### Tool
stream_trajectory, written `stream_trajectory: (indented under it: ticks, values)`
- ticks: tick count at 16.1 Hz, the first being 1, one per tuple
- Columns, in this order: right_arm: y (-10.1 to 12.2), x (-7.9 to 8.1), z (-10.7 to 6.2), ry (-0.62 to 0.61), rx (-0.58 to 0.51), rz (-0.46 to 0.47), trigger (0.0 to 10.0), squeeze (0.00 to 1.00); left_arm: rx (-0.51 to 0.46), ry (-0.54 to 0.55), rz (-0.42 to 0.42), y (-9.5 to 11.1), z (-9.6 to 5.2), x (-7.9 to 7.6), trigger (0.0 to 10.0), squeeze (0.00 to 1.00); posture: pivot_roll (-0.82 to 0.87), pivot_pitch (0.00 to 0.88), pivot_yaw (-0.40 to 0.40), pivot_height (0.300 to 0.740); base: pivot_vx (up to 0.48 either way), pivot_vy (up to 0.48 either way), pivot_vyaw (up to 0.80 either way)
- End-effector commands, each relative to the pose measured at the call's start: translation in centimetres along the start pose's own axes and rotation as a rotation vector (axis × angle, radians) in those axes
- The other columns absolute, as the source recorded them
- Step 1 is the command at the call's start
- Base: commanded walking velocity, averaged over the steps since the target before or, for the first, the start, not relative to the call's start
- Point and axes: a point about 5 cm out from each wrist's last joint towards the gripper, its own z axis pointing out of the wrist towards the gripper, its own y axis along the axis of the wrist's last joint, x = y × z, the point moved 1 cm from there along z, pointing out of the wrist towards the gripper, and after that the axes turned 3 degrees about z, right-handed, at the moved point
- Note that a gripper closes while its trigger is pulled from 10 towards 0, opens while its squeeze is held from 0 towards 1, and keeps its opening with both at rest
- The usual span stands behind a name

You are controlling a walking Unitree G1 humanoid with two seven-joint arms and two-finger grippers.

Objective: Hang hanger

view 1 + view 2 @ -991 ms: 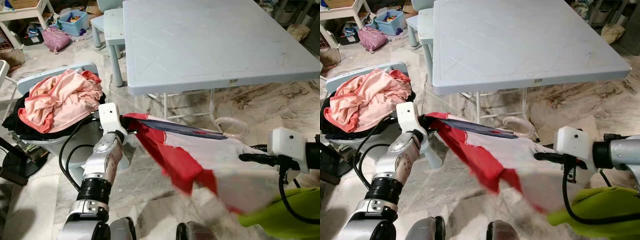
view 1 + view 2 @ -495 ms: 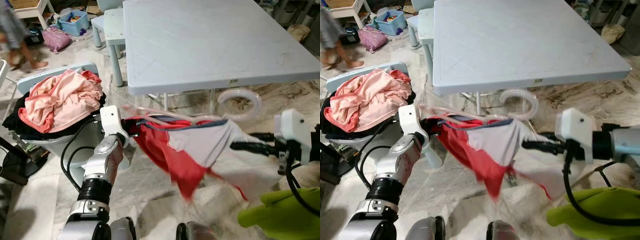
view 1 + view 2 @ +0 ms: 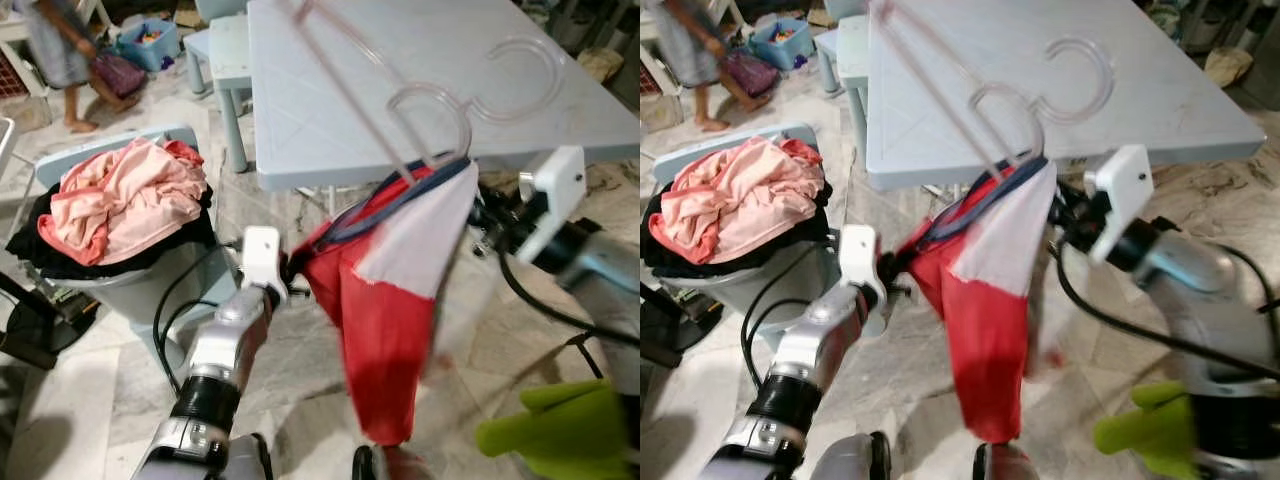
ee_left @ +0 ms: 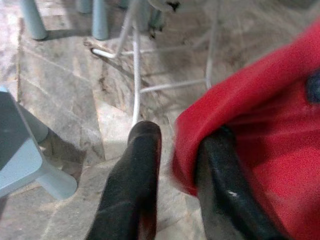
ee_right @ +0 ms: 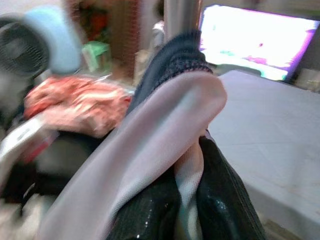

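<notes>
Change since a second earlier: the right arm had swung upward, lifting the red-and-white garment point(image 3: 385, 300) from a low horizontal stretch into a hanging drape; the clear plastic hanger point(image 3: 420, 95) had risen with it, and a person point(image 3: 60, 50) had walked in at 10 o'clock.
Laundry basket: a pale blue plastic basket point(image 3: 120, 290) heaped with pink clothes point(image 3: 125, 195) stood at 9 o'clock.
Left gripper: the left gripper point(image 4: 175, 185) sat at 7 o'clock from the garment's collar, its fingers closed on a fold of red cloth.
Hanger: it was threaded through the navy collar, its hook point(image 3: 525, 80) up at 1 o'clock over the light blue plastic table point(image 3: 330, 130), blurred by motion.
Right gripper: the right gripper point(image 5: 187, 210) at 3 o'clock pinched white cloth just below the collar.
Step in hand: judged to be getting the hanger into the garment, with one arm of it still sticking out of the collar.
Next move: likely working the hanger's free arm into the garment.
</notes>
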Motion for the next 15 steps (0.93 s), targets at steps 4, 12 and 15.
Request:
stream_trajectory:
  ticks: [4, 12, 15]
  values:
    - [-0.7, 0.2, 1.5, -0.144, -0.046, 0.06, 10.0, 0.0, -0.025, -0.031, 0.087, 0.1, -0.3, -0.4, 10.0, 1.0, -0.14, 0.086, 0.022, 0.74, 0.0, 0.0, 0.0]
    - [-7.6, -1.4, 2.1, -0.184, 0.279, -0.194, 10.0, 0.0, -0.085, -0.436, 0.541, -1.2, -3.3, -3.3, 10.0, 1.0, -0.09, 0.077, 0.035, 0.74, 0.0, 0.0, 0.0]
    - [-8.5, -3.0, 2.8, -0.075, 0.343, -0.283, 10.0, 0.0, -0.185, -0.522, 0.624, -0.3, -5.3, -3.3, 10.0, 1.0, -0.07, 0.074, 0.032, 0.74, 0.0, 0.0, 0.0]
